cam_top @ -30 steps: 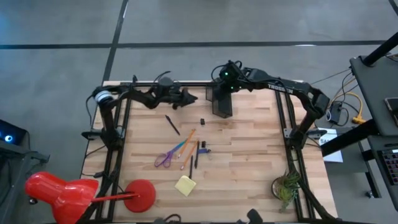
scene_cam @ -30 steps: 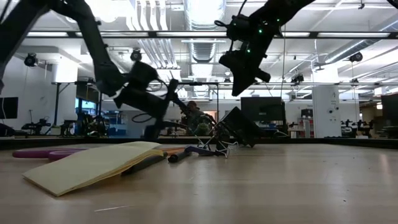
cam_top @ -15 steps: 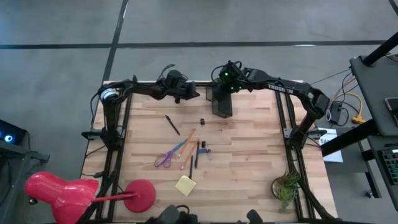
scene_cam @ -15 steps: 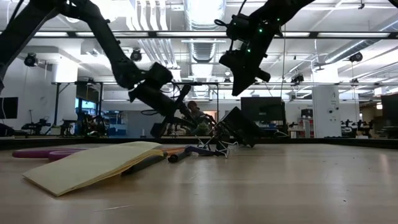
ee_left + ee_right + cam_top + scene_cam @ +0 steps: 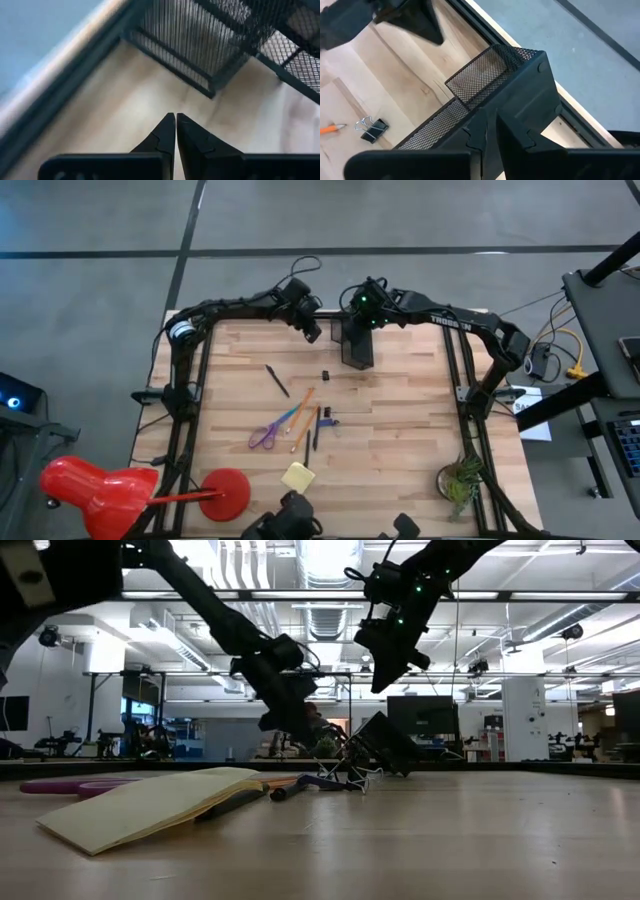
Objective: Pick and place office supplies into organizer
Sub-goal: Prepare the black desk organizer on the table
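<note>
The black mesh organizer (image 5: 358,352) stands near the table's far edge. My right gripper (image 5: 490,122) is shut and hangs just above it; the low view shows a gap between the right gripper (image 5: 380,688) and the organizer (image 5: 388,745). My left gripper (image 5: 175,117) is shut and empty, pointing down at the bare table just left of the organizer (image 5: 200,45). The left gripper (image 5: 312,333) is also in the high view. Purple scissors (image 5: 265,435), orange pencils (image 5: 300,408), three black pens (image 5: 277,380), two small clips (image 5: 326,375) and a yellow sticky pad (image 5: 298,477) lie flat mid-table.
A red lamp-like object (image 5: 100,485) sits off the near left corner. A green plant (image 5: 460,480) stands at the near right. The arms' dark frames (image 5: 185,410) run along both side edges. Bare wood lies to the right of the supplies.
My left gripper has moved a little toward the far edge. It has tipped to point down, and it has shut on nothing.
</note>
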